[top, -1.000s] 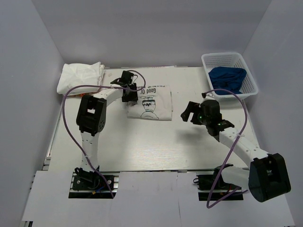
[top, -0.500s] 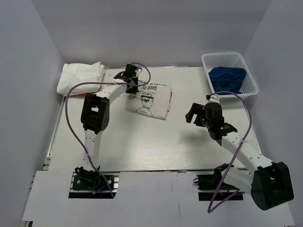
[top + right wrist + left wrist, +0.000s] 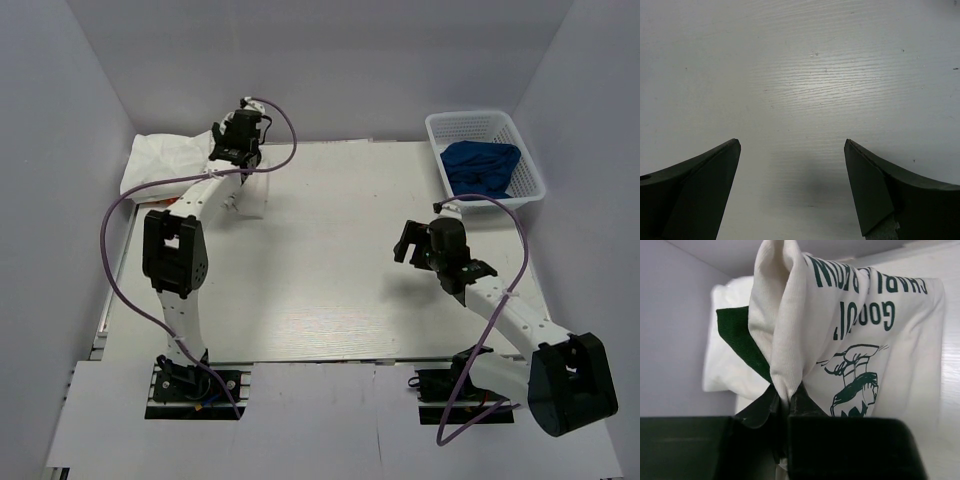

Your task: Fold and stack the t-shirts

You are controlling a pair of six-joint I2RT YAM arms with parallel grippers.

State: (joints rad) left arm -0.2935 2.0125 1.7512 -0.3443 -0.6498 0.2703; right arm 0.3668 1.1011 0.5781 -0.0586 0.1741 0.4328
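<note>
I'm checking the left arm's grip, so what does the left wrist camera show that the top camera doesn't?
Only the left wrist: the left pincer shut on a bunched fold of the printed t-shirt, its green lettering and cartoon readable. Only the top: the right pincer, and the white basket holding blue cloth. Both: the white folded stack at the far-left corner.

The soft white cloth t-shirt (image 3: 860, 340) carries dark green lettering and a dark line-drawn figure, with a solid dark green panel (image 3: 742, 347) at its fold. The rumpled cloth pile (image 3: 165, 160) is plain white. A deep blue cloth bundle (image 3: 483, 166) lies in the white lattice plastic basket (image 3: 530, 160). The flat wooden table (image 3: 815, 75) is white and faintly grained.
</note>
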